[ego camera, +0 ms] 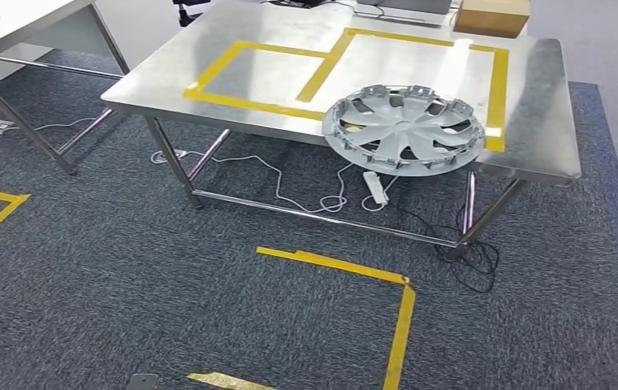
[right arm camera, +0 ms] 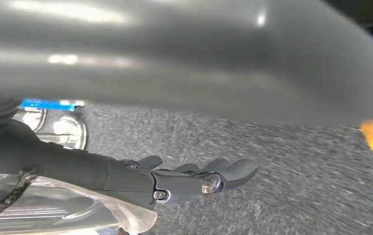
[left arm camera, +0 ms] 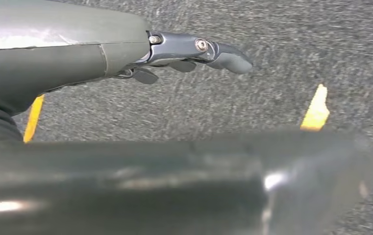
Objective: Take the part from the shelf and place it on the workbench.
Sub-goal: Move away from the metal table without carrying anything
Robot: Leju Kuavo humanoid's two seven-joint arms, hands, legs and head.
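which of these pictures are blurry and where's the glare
Head view: sharp, with soft glare on the steel table. Left wrist view: fingers sharp, carpet streaked. Right wrist view: carpet smeared, bright highlights on the blurred grey surface along one edge.

One grey wheel cover (ego camera: 404, 128) lies on one steel surface (ego camera: 232, 101). One cardboard box (ego camera: 492, 16) sits at its far edge. One white power strip (ego camera: 375, 186) lies on the carpet. A second surface (ego camera: 13, 24) stands to the left.
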